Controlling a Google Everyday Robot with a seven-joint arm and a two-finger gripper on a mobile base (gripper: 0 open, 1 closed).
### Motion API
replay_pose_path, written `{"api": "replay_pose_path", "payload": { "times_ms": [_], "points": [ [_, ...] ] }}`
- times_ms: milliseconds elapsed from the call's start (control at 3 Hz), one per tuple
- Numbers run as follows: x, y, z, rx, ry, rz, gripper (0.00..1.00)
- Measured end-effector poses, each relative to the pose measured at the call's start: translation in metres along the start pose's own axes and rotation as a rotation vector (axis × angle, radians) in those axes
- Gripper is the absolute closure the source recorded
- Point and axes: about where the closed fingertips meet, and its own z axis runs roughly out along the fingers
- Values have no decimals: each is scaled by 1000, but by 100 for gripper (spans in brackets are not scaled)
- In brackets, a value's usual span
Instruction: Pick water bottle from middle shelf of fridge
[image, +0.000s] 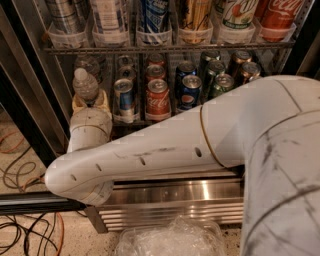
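The water bottle (86, 84), clear with a white cap, stands at the left end of the middle shelf (134, 120) of the fridge (172, 199). My gripper (90, 103) reaches in from below, its tan fingers (76, 103) set against both sides of the bottle's lower body, shut on it. The white wrist (89, 129) and arm hide the bottle's base and the shelf's front edge. Short Pepsi (190, 92), Coca-Cola (157, 99) and green cans (222, 85) fill the lanes to the right.
The rack above (170, 48) holds tall cans close over the bottle's cap. A second bottle (89, 65) stands behind it. The black door frame (27, 95) is at the left. Cables (20, 170) lie on the floor. Crumpled clear plastic (170, 239) lies below the grille.
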Motion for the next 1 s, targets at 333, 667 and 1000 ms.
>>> {"api": "replay_pose_path", "payload": {
  "times_ms": [333, 667, 1000],
  "points": [
    [-12, 1, -8, -4, -34, 2, 100],
    [-24, 0, -13, -6, -62, 4, 100],
    [-35, -1, -17, -17, -90, -1, 100]
  ]
}}
